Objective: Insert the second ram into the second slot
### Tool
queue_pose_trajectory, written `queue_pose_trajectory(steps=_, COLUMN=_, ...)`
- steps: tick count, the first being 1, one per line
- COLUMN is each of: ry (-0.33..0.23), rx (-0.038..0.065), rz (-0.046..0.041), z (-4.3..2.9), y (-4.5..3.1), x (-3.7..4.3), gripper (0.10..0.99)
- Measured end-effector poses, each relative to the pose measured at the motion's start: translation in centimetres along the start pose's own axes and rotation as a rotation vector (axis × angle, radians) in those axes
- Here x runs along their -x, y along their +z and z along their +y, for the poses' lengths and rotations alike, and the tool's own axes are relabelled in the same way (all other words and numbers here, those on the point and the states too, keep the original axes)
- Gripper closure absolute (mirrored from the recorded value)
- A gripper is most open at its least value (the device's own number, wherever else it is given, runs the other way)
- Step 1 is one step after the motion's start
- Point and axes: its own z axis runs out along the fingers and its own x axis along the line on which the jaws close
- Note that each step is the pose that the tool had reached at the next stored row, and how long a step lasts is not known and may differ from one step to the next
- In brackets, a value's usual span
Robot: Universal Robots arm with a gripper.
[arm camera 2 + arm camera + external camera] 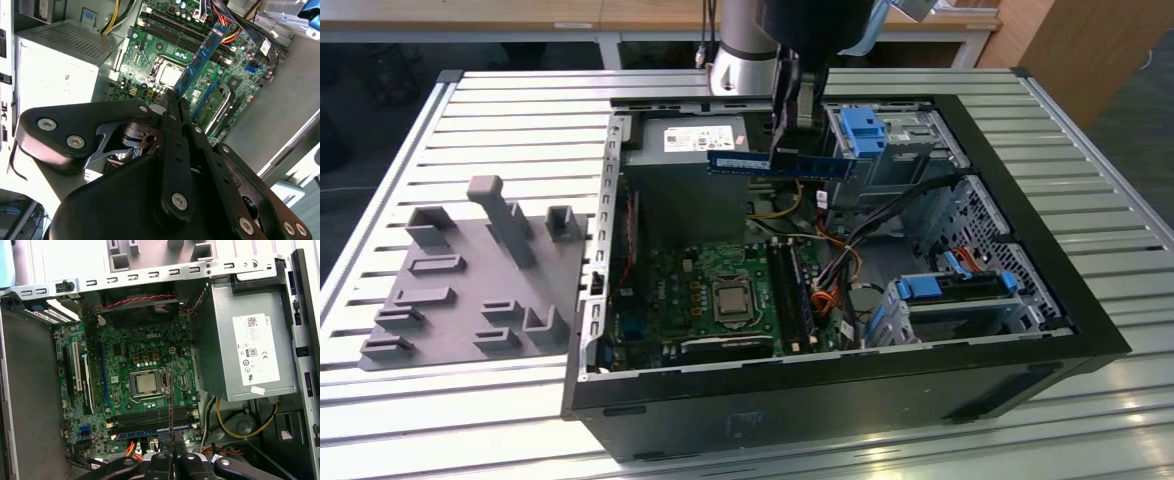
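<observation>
Pincer: the black two-fingered pincer (787, 140) hangs from the grey robot arm (744, 50) and is clamped on the second ram. In the second wrist view its fingertips (172, 102) press against both faces of the strip.

Second ram: a long, thin, flat blue circuit-board strip with dark chips (747, 162). We see it held level and on edge, in the air above the open case and clear of the board. In the second wrist view it runs out from the fingertips (202, 55) over the motherboard. In the first wrist view it shows edge-on as a thin dark line (171, 400) crossing the slot row.

Case: a black, open desktop computer case (1067, 330) lies on its side on the ribbed silver metal tabletop (520, 110).

Motherboard: a green circuit board (707, 300) with a square silver processor socket (146, 383).

Memory slots: a row of long black memory slots (145, 416) lies just beside the socket. One line at the row's outer edge looks blue (150, 431) — we cannot tell whether it is a seated strip.

Power supply: a grey metal box with a white label (240, 350) sits beside the board.

Other: bright blue plastic drive-bay latches (861, 130) sit near the pincer. A grey plastic fixture with upright posts (467, 290) rests on the tabletop, apart from the case on the exterior view's left.
</observation>
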Motion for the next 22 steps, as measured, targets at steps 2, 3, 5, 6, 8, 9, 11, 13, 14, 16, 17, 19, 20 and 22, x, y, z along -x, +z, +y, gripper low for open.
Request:
queue_pose_trajectory(steps=2, ry=0.003, rx=0.000, rz=-0.0001, z=0.00, y=0.00, x=0.00, gripper=0.949)
queue_pose_trajectory(steps=3, ry=0.004, rx=0.000, rz=-0.0002, z=0.00, y=0.00, x=0.00, gripper=0.949)
queue_pose_trajectory(steps=5, ry=0.006, rx=0.000, rz=-0.0002, z=0.00, y=0.00, x=0.00, gripper=0.949)
queue_pose_trajectory(steps=6, ry=0.008, rx=0.000, rz=-0.0003, z=0.00, y=0.00, x=0.00, gripper=0.949)
queue_pose_trajectory(steps=8, ry=0.010, rx=0.000, rz=-0.0004, z=0.00, y=0.00, x=0.00, gripper=0.949)
queue_pose_trajectory(steps=9, ry=0.011, rx=0.000, rz=-0.0005, z=0.00, y=0.00, x=0.00, gripper=0.949)
queue_pose_trajectory(steps=11, ry=0.014, rx=0.000, rz=-0.0005, z=0.00, y=0.00, x=0.00, gripper=0.949)
queue_pose_trajectory(steps=13, ry=0.016, rx=0.000, rz=-0.0006, z=0.00, y=0.00, x=0.00, gripper=0.949)
queue_pose_trajectory(steps=14, ry=0.017, rx=0.000, rz=-0.0006, z=0.00, y=0.00, x=0.00, gripper=0.949)
queue_pose_trajectory(steps=16, ry=0.020, rx=0.000, rz=-0.0008, z=0.00, y=0.00, x=0.00, gripper=0.949)
queue_pose_trajectory(steps=17, ry=0.021, rx=0.000, rz=-0.0008, z=0.00, y=0.00, x=0.00, gripper=0.949)
queue_pose_trajectory(steps=19, ry=0.023, rx=0.000, rz=-0.0008, z=0.00, y=0.00, x=0.00, gripper=0.949)
queue_pose_trajectory(steps=20, ry=0.024, rx=0.000, rz=-0.0009, z=0.00, y=0.00, x=0.00, gripper=0.949)
queue_pose_trajectory(steps=22, ry=0.026, rx=0.000, rz=-0.0010, z=0.00, y=0.00, x=0.00, gripper=0.949)
